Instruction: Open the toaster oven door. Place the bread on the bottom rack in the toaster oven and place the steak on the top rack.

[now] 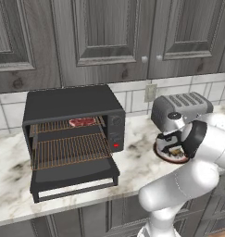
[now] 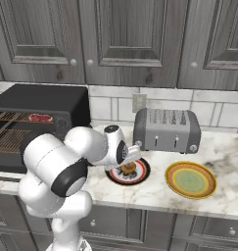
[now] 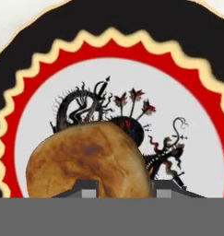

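oven: toaster oven stands on the worktop toward its left end, back against the tiled wall.
door: toaster oven door hangs fully open, folded down flat over the front edge of the worktop.
steak: steak lies on the top rack, toward the back right of the rack.
lower shelf: bottom rack is bare wire.
bread: bread sits on a round plate with a black rim, a red zigzag ring and a white centre with dark drawings; the plate is near the front edge of the worktop, just in front of the silver toaster.
claw: gripper is down over the plate with its two finger tips on either side of the near part of the bread; jaws are partway in; whether they already press the bread, i cannot tell.
other plate: yellow and green plate lies to the right of the first one, near the front edge.
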